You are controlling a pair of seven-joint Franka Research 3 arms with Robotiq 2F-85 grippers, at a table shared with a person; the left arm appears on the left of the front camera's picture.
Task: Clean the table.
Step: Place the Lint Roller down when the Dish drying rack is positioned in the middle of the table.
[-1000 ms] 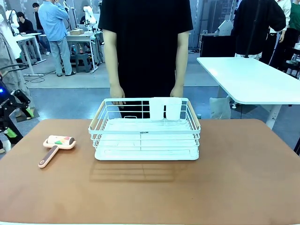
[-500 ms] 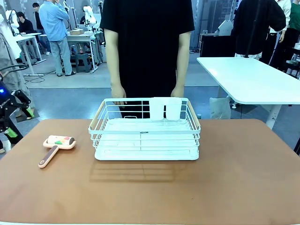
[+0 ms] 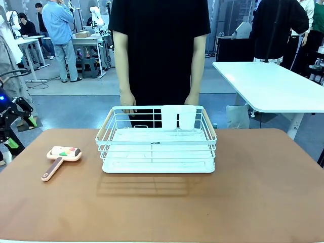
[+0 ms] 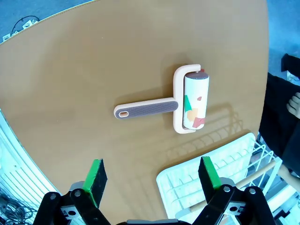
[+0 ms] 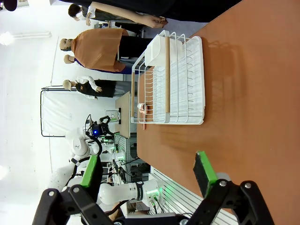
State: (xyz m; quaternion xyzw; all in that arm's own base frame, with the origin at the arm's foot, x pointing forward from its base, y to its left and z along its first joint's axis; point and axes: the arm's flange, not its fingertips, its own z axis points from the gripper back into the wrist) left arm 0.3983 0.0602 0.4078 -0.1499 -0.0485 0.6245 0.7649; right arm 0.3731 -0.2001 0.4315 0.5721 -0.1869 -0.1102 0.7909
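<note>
The terracotta bench (image 3: 253,192) fills the lower half of the front view, w/ a white wire rack (image 3: 158,142) sitting mid-frame, a bit toward the far edge. A lint roller (image 3: 61,158) w/ a peach handle lies at left-centre of that frame, well apart from the rack, handle angled toward the lower left. A person in a black tee (image 3: 159,45) stands at the far side, top centre, both of the person's hands hanging down behind the rack. Upper right there's a white-topped table (image 3: 273,83). The left hand (image 3: 10,129) shows at the far left edge of the front view, off the bench side. In the left wrist view the left hand (image 4: 152,176) is spread wide, green pads (image 4: 96,176) apart at the bottom, nothing between them; the roller (image 4: 180,105) lies flat on the bench above, rack corner (image 4: 215,173) at lower right. In the right wrist view the right hand (image 5: 147,176) is also spread, empty, over bare bench (image 5: 253,108), rack (image 5: 171,79) in the upper middle.
</note>
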